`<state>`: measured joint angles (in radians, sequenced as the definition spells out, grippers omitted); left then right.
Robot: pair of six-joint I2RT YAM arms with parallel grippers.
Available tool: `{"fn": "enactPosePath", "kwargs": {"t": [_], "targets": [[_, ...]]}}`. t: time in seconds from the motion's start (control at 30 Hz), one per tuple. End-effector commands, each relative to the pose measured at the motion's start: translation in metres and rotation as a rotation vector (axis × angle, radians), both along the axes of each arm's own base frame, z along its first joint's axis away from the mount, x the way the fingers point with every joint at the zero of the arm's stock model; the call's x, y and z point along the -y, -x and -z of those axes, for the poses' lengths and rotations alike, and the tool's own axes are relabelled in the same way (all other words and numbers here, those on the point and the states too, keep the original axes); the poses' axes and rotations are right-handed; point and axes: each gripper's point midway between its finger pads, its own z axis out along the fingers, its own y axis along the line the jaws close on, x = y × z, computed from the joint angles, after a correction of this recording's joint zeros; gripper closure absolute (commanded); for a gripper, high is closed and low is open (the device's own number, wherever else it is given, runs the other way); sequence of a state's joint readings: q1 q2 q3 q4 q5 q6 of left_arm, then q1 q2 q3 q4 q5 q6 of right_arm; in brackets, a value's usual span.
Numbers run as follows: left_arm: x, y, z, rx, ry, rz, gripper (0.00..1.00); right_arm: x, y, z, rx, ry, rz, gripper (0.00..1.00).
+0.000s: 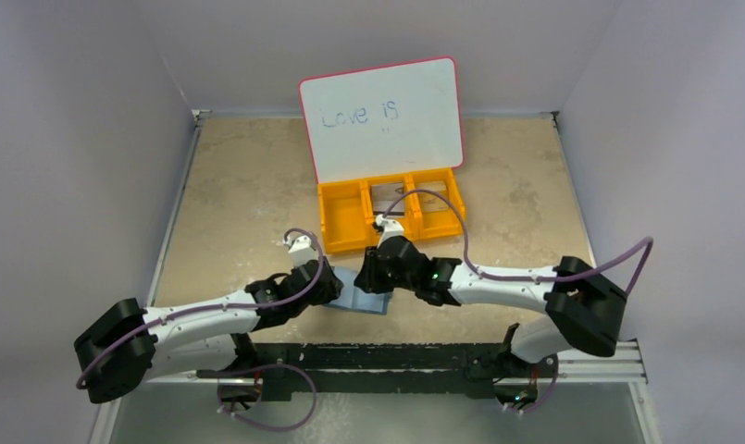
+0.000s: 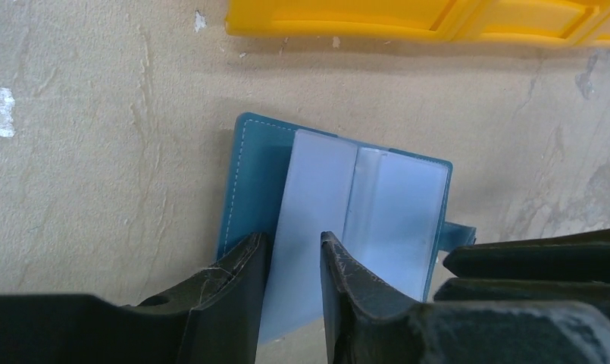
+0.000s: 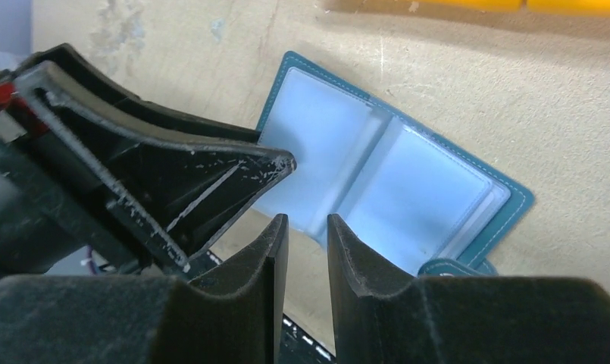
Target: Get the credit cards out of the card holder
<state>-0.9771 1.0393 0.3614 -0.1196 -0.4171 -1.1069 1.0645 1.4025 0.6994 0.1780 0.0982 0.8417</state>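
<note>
Left gripper (image 2: 292, 243), fingers narrowed around the pale sleeve (image 2: 317, 189), pinching or not I cannot tell, likely steadies the open wallet (image 2: 260, 167) lying at 6 o'clock of the bin (image 2: 408, 19), while the right gripper (image 3: 308, 224), slightly spread and empty, waits to draw out unseen cards.

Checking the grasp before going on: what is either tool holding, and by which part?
Nothing is clearly held. The left tool stands open astride the near edge of the pale inner page of the wallet. The right tool is open, with nothing between.
</note>
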Motion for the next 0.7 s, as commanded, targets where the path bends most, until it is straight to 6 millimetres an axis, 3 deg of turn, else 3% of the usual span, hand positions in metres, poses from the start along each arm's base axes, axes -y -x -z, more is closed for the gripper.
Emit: {"fn": "enactPosePath", "kwargs": {"t": [0.0, 0.17, 0.27, 0.47, 0.67], "targets": [[0.008, -0.003, -0.007, 0.025, 0.033, 0.02, 0.7, -0.005, -0.004, 0.004, -0.011, 0.087, 0.054, 0.72], [0.007, -0.003, -0.003, 0.016, 0.028, 0.02, 0.79, 0.002, 0.001, 0.019, -0.028, 0.224, 0.144, 0.72], [0.008, -0.002, -0.003, 0.015, 0.029, 0.026, 0.86, 0.021, 0.002, 0.036, -0.059, 0.321, 0.234, 0.72], [0.007, 0.0, 0.0, 0.011, 0.034, 0.026, 1.0, 0.061, 0.007, 0.046, -0.093, 0.422, 0.357, 0.72], [0.009, 0.0, -0.001, 0.01, 0.034, 0.035, 1.0, 0.071, 0.011, 0.051, -0.107, 0.433, 0.376, 0.63]]}}
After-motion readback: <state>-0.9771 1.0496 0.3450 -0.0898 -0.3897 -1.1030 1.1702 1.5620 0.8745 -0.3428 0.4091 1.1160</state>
